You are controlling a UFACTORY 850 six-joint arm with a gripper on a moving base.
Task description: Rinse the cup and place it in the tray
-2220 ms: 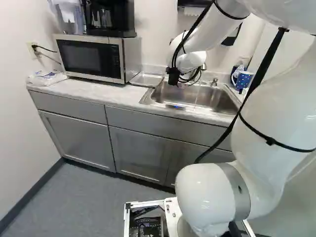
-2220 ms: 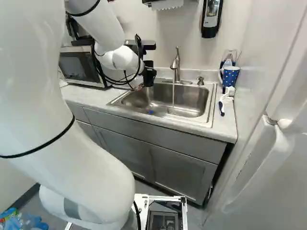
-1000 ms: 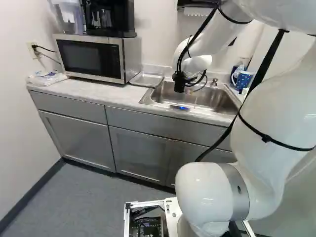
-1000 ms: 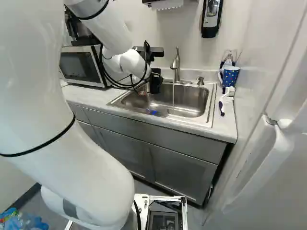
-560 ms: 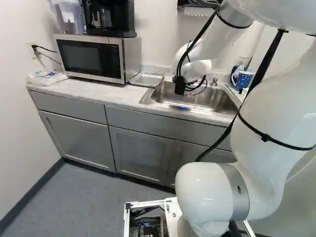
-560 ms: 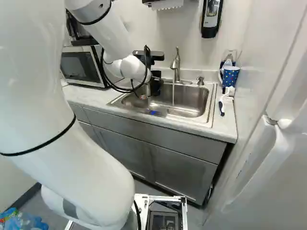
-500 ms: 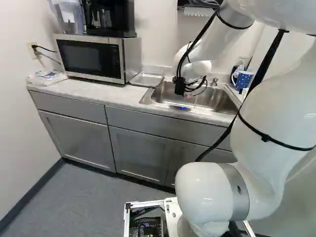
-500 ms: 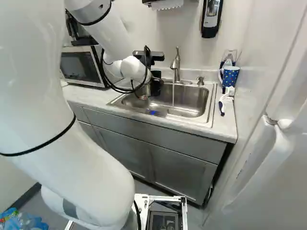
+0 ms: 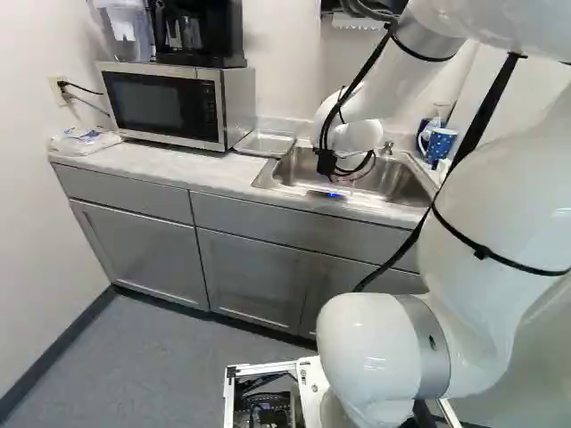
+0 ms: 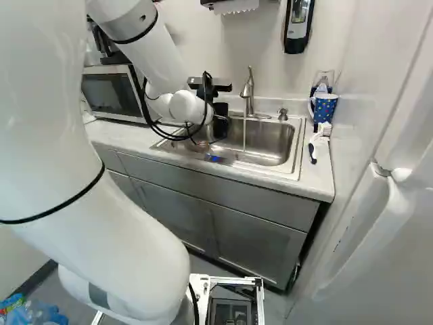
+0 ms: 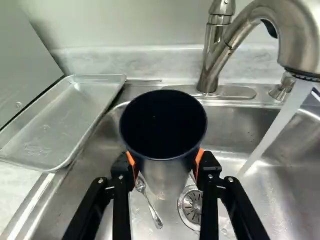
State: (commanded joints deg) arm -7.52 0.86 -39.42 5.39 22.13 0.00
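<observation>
- So the gripper (image 10: 220, 123) is down over the sink (image 11: 295, 187), and its jaws are gripping the cup (image 11: 162, 130): one orange pad (image 11: 199, 159) is against each side.
- The cup is dark inside with a metal-looking body, and its open mouth faces the wrist camera. Can't tell if its bottom touches the sink.
- The faucet (image 10: 249, 95) is running, and the water (image 11: 272, 131) comes down well apart from the cup, landing in the sink and not in the cup.
- The metal tray (image 11: 60, 125) sits beside the sink, on the opposite side of the cup from the water. The cup is not in it.
- There's a spoon (image 11: 154, 212) lying in the sink under the gripper, near the drain (image 11: 192, 205).
- Over at the right of the right base view, a blue dotted mug (image 10: 325, 107) stands on the counter (image 10: 323, 179), with a brush (image 10: 313, 152) lying near it.
- At the left of the left base view you get the microwave (image 9: 156, 105) with a coffee maker (image 9: 201, 34) and a clear pitcher (image 9: 125, 34) on top, plus a plastic bag (image 9: 83, 141) on the counter beside it.
</observation>
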